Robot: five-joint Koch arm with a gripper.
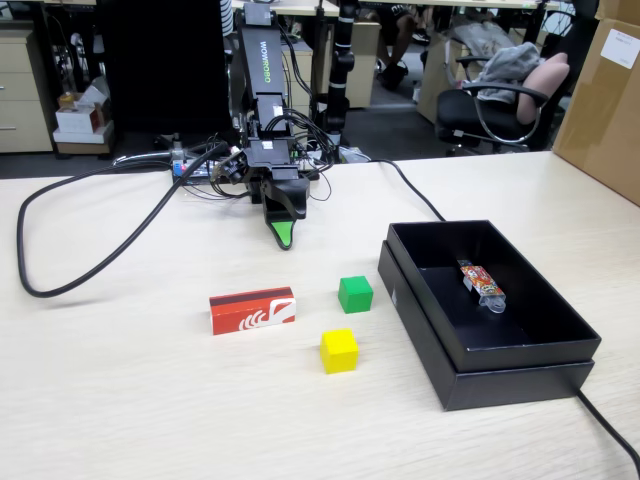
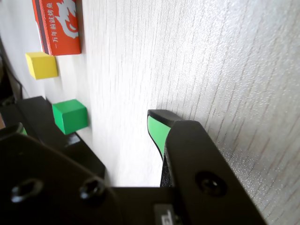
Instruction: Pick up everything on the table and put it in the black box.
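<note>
On the pale table [image 1: 150,400] lie a red box with white marks [image 1: 252,310] [image 2: 58,26], a green cube [image 1: 355,294] [image 2: 69,116] and a yellow cube [image 1: 339,351] [image 2: 41,64]. The black box [image 1: 490,320] [image 2: 79,150] stands to their right in the fixed view. My gripper [image 1: 283,238] [image 2: 89,129] hangs tip-down just above the table behind the cubes, clear of all three. In the wrist view a wide strip of bare table shows between its green-padded fingers [image 2: 157,131], so it is open and holds nothing.
A small colourful packet [image 1: 482,284] lies inside the black box. A thick black cable [image 1: 60,270] loops over the left of the table, and another [image 1: 610,430] runs off the front right corner. A brown cardboard box [image 1: 600,100] stands at the far right.
</note>
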